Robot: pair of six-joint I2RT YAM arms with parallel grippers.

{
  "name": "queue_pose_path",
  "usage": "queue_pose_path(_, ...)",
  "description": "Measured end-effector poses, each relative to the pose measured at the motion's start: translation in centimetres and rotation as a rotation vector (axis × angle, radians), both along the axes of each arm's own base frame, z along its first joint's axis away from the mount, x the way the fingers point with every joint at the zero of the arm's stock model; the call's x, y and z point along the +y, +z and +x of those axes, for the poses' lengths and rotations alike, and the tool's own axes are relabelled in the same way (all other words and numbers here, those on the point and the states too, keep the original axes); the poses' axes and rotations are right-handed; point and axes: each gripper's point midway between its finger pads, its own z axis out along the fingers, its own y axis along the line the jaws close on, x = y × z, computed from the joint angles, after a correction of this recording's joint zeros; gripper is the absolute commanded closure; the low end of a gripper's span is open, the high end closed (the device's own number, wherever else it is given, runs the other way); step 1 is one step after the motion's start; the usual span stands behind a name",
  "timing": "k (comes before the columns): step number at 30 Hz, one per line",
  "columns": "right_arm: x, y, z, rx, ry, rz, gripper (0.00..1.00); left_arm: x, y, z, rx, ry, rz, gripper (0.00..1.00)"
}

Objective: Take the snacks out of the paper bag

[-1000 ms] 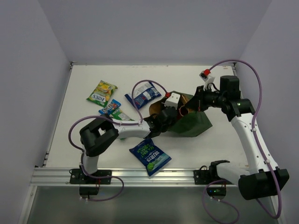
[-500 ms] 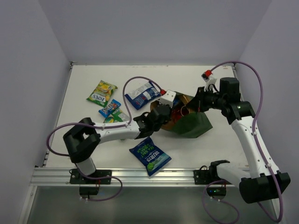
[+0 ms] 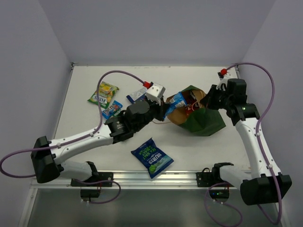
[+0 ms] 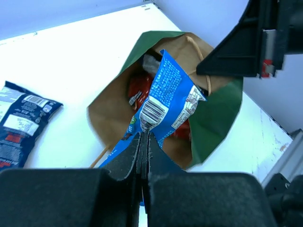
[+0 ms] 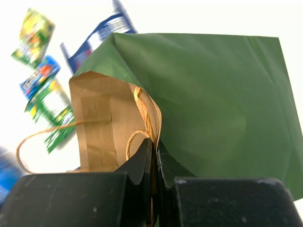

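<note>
We clamp the rim of the dark green paper bag point(image 5: 213, 99) in our right gripper point(image 5: 154, 144), jaws shut, to prop its mouth open, while our left gripper point(image 4: 143, 138), jaws closed on a shiny blue snack packet point(image 4: 171, 92), holds it at that mouth.

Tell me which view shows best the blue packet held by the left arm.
The left wrist view: the blue packet fills its centre, barcode visible, pinched in the jaws over the open paper bag. The top view shows it small; the right wrist view shows mainly the bag.
</note>
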Motion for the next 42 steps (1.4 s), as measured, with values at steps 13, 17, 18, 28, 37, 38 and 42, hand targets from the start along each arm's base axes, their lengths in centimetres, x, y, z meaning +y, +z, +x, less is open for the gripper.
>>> queue_pose_path(13,-3.2,-3.2,-0.4,0.047,-0.104,-0.064,1.0,9.0,-6.1,2.9,0.185,0.193,0.065,1.0)
queue_pose_path(17,-2.8,-2.7,-1.0,0.012,-0.067,-0.061,1.0,7.4,-13.8,3.7,0.309,0.171,0.194,0.95)
queue_pose_path(18,-2.6,-2.4,-1.1,0.002,-0.05,-0.058,1.0,7.1,-15.5,3.8,0.334,0.164,0.222,0.86)
queue_pose_path(28,-0.7,-1.6,-2.1,-0.034,0.089,-0.018,1.0,4.2,-12.1,4.3,0.32,0.082,0.14,0.13)
queue_pose_path(37,0.9,1.9,-2.6,-0.102,0.188,0.029,1.0,1.8,3.7,-0.4,0.134,-0.113,-0.203,0.26)
queue_pose_path(38,1.1,2.2,-2.7,-0.108,0.199,0.038,1.0,1.0,3.7,-0.9,0.147,-0.137,-0.219,0.27)
queue_pose_path(42,1.8,2.5,-3.1,-0.108,0.234,0.072,1.0,-2.2,1.0,-2.2,0.271,-0.19,-0.243,0.34)
